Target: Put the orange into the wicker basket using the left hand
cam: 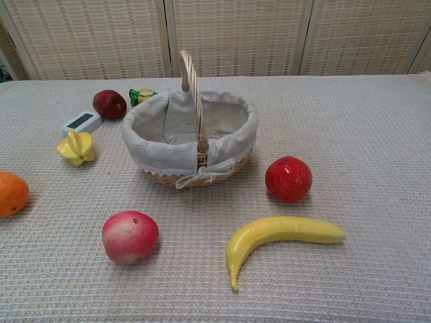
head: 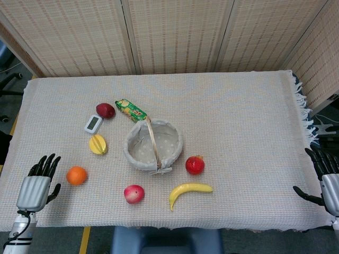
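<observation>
The orange (head: 76, 175) lies on the cloth near the front left; in the chest view the orange (cam: 11, 194) is cut by the left edge. The wicker basket (head: 175, 138) with a pale cloth lining and an upright handle stands mid-table, empty, also seen as the basket (cam: 155, 121) in the chest view. My left hand (head: 38, 183) is held above the cloth just left of the orange, fingers spread, holding nothing. My right hand (head: 326, 177) is at the table's right front edge, fingers apart and empty. Neither hand appears in the chest view.
Around the basket lie a yellow starfruit (head: 98, 144), a dark red apple (head: 105, 110), a white timer (head: 93, 124), a green snack packet (head: 131, 110), a pomegranate (head: 194, 165), a banana (head: 189, 191) and a peach (head: 134, 194). Woven screens stand behind.
</observation>
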`<state>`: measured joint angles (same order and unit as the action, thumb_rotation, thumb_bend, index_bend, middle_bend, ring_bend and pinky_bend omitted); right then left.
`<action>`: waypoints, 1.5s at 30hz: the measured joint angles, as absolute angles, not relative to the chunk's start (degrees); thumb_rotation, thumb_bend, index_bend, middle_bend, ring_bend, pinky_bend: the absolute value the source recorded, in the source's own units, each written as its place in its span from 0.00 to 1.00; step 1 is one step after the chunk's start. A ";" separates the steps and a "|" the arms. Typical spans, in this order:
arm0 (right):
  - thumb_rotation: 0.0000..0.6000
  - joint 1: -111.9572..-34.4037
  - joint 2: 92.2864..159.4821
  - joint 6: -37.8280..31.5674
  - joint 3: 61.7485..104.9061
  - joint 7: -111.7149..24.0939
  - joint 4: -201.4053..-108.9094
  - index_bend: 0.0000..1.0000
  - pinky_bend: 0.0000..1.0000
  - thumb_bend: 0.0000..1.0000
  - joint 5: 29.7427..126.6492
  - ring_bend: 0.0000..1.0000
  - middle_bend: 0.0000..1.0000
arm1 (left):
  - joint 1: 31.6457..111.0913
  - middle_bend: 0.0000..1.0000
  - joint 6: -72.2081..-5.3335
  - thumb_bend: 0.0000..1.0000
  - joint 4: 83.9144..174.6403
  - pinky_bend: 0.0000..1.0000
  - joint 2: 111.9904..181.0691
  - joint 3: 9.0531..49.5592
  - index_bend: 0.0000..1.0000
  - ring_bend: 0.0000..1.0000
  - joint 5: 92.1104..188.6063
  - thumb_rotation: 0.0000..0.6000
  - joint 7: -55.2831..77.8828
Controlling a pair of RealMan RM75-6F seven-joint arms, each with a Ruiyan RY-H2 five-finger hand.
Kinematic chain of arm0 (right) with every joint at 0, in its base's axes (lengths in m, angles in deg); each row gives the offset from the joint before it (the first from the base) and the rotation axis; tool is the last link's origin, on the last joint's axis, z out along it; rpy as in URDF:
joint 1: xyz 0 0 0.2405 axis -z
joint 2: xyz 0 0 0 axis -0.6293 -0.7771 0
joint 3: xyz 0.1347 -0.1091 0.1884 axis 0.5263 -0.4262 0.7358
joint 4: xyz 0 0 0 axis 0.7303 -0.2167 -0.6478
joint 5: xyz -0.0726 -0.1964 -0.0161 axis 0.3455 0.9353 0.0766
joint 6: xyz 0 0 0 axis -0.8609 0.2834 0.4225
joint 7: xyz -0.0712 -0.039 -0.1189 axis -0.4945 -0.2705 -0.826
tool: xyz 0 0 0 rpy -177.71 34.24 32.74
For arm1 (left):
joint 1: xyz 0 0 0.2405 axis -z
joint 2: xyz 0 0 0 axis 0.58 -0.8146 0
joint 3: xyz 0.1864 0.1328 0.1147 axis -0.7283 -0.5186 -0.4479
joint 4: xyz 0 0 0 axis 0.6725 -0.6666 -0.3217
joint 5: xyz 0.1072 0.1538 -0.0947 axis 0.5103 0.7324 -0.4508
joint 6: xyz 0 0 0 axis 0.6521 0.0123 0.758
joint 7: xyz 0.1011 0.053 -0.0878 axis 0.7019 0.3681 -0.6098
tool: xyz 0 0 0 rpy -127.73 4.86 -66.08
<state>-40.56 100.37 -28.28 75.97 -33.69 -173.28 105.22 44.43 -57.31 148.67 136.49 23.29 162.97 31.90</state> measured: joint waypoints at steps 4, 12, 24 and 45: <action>1.00 -40.54 100.38 -28.32 75.91 -33.81 -173.26 0.00 0.06 0.03 105.34 0.00 0.00 | 44.34 0.00 -57.52 0.38 148.54 0.21 136.64 23.44 0.00 0.00 162.76 1.00 32.29; 1.00 -40.54 100.34 -28.38 75.62 -33.48 -173.16 0.00 0.06 0.03 105.93 0.00 0.00 | 44.49 0.00 -57.89 0.38 147.80 0.21 137.08 23.56 0.00 0.00 163.53 1.00 32.21; 1.00 -40.89 100.52 -28.00 75.29 -33.87 -172.90 0.00 0.06 0.03 106.72 0.00 0.00 | 50.53 0.00 -46.89 0.38 145.65 0.19 138.53 25.67 0.00 0.00 159.68 1.00 32.26; 1.00 -41.09 100.46 -27.74 75.23 -33.89 -172.85 0.00 0.06 0.03 106.49 0.00 0.00 | 56.64 0.00 -34.06 0.38 148.04 0.17 138.28 25.39 0.00 0.00 146.95 1.00 34.69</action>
